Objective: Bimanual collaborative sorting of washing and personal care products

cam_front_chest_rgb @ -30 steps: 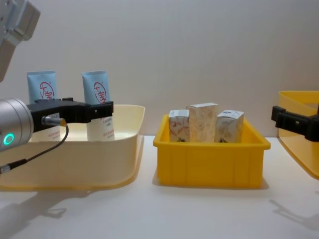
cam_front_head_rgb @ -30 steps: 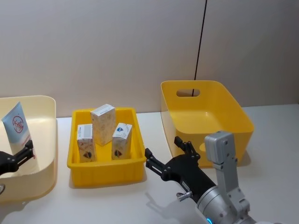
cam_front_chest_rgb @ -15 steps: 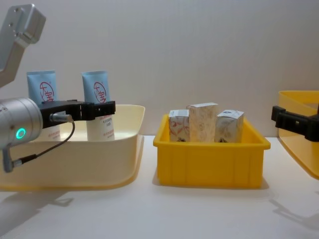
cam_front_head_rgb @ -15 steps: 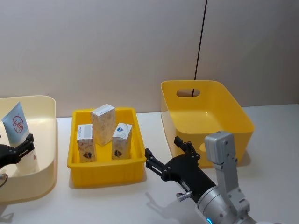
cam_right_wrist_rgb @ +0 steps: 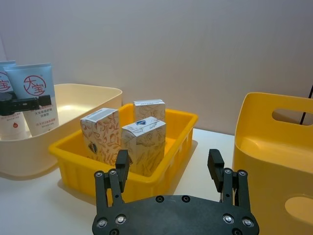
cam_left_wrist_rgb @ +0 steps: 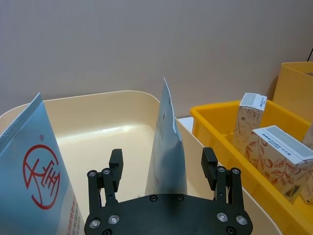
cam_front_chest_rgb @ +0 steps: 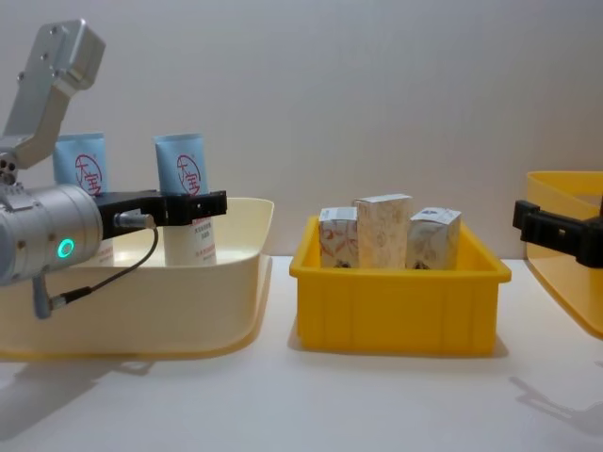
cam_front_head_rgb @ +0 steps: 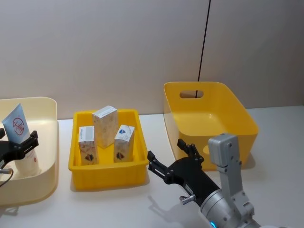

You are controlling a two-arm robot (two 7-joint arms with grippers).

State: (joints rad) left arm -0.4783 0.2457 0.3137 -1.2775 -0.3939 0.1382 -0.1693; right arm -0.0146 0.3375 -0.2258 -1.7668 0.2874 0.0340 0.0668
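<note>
Two light blue and white tubes stand in the cream bin [cam_front_chest_rgb: 240, 282]. My left gripper [cam_left_wrist_rgb: 162, 164] is open around the nearer tube [cam_left_wrist_rgb: 166, 147], with a gap on each side; the other tube [cam_left_wrist_rgb: 34, 176] stands beside it. From the chest the same gripper [cam_front_chest_rgb: 203, 204] sits level with that tube [cam_front_chest_rgb: 184, 174]. Three small white cartons [cam_front_head_rgb: 104, 126] stand upright in the low yellow tray [cam_front_head_rgb: 107, 170]. My right gripper [cam_front_head_rgb: 166, 149] hovers open over the table to the right of the tray, holding nothing.
A deep yellow bin [cam_front_head_rgb: 240, 116] with a handle slot stands at the right, behind my right arm. A wall closes off the back of the table. Bare table lies in front of the tray and between tray and deep bin.
My left gripper has pushed farther into the cream bin, and its open fingers now flank the nearer tube. The right arm and the cartons have not moved.
</note>
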